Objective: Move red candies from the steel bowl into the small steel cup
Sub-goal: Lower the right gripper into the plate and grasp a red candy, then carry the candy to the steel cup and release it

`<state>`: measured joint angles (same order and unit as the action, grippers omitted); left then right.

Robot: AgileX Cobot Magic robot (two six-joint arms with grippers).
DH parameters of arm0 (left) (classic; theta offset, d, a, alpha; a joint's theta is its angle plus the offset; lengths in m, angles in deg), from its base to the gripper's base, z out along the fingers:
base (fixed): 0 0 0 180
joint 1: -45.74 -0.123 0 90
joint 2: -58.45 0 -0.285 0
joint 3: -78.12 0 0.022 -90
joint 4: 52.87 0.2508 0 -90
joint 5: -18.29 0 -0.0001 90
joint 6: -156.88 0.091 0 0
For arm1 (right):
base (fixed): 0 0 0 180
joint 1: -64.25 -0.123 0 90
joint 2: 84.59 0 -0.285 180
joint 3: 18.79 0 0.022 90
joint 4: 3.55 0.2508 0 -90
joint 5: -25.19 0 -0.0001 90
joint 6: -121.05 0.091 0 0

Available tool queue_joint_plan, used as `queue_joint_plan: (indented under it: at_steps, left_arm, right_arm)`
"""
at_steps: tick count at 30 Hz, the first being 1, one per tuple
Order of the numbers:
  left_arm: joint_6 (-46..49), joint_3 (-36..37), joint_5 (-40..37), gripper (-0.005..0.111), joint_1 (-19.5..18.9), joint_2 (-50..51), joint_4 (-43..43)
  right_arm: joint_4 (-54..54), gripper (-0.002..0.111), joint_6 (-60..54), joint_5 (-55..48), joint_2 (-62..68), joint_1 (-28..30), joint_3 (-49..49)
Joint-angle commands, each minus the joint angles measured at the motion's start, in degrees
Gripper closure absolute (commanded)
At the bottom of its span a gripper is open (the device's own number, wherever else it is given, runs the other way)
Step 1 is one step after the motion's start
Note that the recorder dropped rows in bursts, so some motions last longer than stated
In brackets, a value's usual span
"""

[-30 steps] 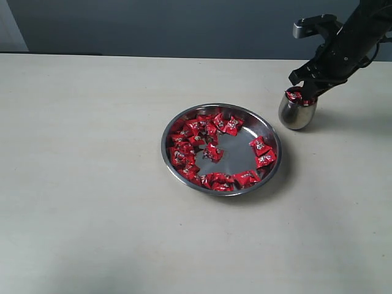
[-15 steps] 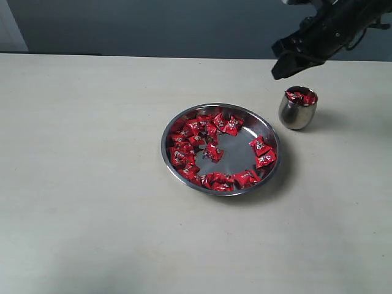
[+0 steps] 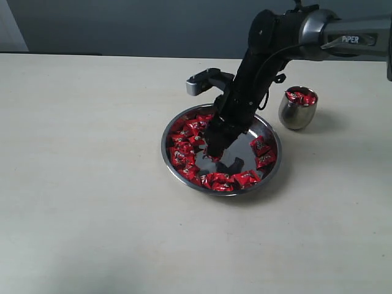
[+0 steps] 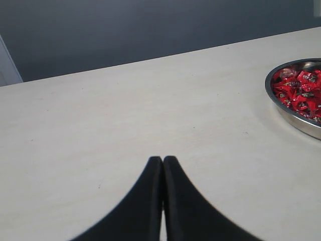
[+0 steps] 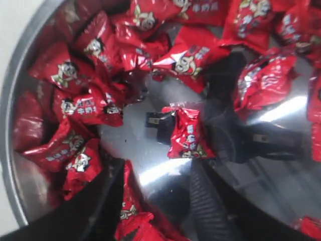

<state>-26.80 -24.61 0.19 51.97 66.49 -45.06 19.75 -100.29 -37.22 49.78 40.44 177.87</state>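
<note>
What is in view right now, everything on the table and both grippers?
table: one, pale beige.
wall: one, dark grey, behind the table.
steel bowl: one, silver, middle of the table.
small steel cup: one, silver, right of the bowl in the exterior view, apart.
red candies: many, red, in the bowl, mostly round its edge; a few in the cup.
right gripper: one, black, open, low in the bowl over a lone candy.
left gripper: one, black, shut, over bare table.

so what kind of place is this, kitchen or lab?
Likely a robot test bench, not a kitchen: plain pale table, blank dark wall, just a robot arm, a bowl of candies and a cup.
</note>
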Motion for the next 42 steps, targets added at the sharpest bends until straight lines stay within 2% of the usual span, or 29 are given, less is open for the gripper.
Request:
queue_joint_plan:
  at_steps: [1, 10, 12, 15, 30, 42]
  left_arm:
    - [-0.2, -0.1, 0.3, 0.106, 0.2, -0.2, -0.1]
    - [-0.2, -0.1, 0.3, 0.106, 0.2, -0.2, -0.1]
    - [-0.2, -0.1, 0.3, 0.106, 0.2, -0.2, -0.1]
    - [-0.2, -0.1, 0.3, 0.106, 0.2, -0.2, -0.1]
    - [-0.2, -0.1, 0.3, 0.106, 0.2, -0.2, -0.1]
    - [-0.2, -0.1, 0.3, 0.106, 0.2, -0.2, -0.1]
  right_arm:
    - [-0.9, 0.06, -0.1, 1.3, 0.9, -0.3, 0.1]
    - [-0.7, 0.06, 0.5, 4.3, 3.2, -0.3, 0.1]
    - [-1.0, 0.073, 0.5, 4.3, 3.2, -0.3, 0.1]
    - [-1.0, 0.108, 0.5, 5.0, 3.2, -0.3, 0.1]
    - [-7.9, 0.109, 1.3, 5.3, -6.5, 1.0, 0.1]
    - [-7.5, 0.109, 8.0, 8.7, -12.2, 18.1, 0.1]
